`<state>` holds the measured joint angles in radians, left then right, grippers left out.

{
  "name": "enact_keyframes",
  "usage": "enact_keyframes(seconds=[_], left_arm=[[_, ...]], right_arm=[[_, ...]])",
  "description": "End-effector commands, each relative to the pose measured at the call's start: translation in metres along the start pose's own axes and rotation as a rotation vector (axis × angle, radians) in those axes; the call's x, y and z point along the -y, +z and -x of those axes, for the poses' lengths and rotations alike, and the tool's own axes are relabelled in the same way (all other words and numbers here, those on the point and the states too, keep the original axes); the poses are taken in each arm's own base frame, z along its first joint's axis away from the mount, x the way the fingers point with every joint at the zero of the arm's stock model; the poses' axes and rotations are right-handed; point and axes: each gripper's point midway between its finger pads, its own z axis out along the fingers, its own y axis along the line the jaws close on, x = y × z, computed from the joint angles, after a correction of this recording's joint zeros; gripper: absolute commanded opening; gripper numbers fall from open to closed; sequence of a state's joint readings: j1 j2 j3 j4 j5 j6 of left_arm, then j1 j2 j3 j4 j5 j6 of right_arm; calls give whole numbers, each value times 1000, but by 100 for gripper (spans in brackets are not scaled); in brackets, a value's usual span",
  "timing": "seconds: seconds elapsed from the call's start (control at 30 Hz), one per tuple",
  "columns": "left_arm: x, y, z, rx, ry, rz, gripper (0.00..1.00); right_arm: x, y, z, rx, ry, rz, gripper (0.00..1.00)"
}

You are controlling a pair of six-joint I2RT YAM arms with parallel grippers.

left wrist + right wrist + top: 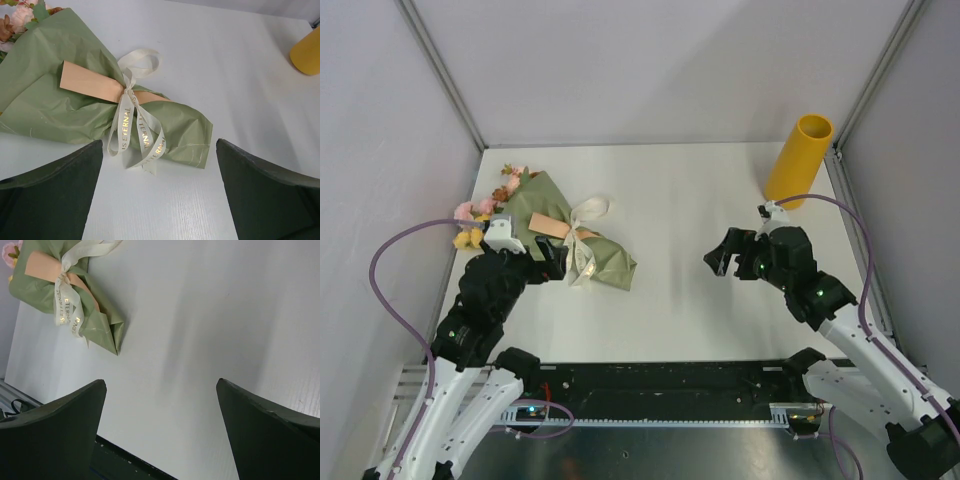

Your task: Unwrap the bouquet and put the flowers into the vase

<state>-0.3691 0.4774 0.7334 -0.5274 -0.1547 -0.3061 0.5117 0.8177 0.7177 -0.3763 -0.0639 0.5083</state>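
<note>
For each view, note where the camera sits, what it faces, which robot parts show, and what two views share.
Top external: high behind, looking down at the white table; left arm, right arm show.
Left wrist: on that arm, facing the olive-green paper-wrapped bouquet; dark left fingers show.
Right wrist: on that arm, facing the table; right fingers show.
Both wrist views share the cream ribbon.
</note>
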Motion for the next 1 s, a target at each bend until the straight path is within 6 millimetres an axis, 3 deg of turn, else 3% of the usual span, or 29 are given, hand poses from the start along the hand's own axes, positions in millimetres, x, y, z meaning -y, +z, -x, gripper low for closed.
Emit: enact_keyframes(seconds=[0.0,0.3,0.43,0.57,0.7,0.8,0.97], left_arm=[[-1,-2,9,34,-10,9,100],[-7,6,16,39,-158,95,100],[-4,25,19,-27,-264,129,99],[-28,48,14,-43,-500,267,93],[-62,69,-11,-56,-761,389,81],[-84,79,-34,-47,-883,479,65],[-111,88,-62,15,-942,592,63]], right_arm=[[-5,-7,17,66,-2,12,99],[-8,-11,21,85,-22,28,99],[-9,-12,21,88,-29,33,99],[-13,-15,21,89,-25,61,99],[-22,-16,16,83,-19,120,99],[-22,-15,14,79,-18,124,99],[-23,-14,12,68,-13,133,99]])
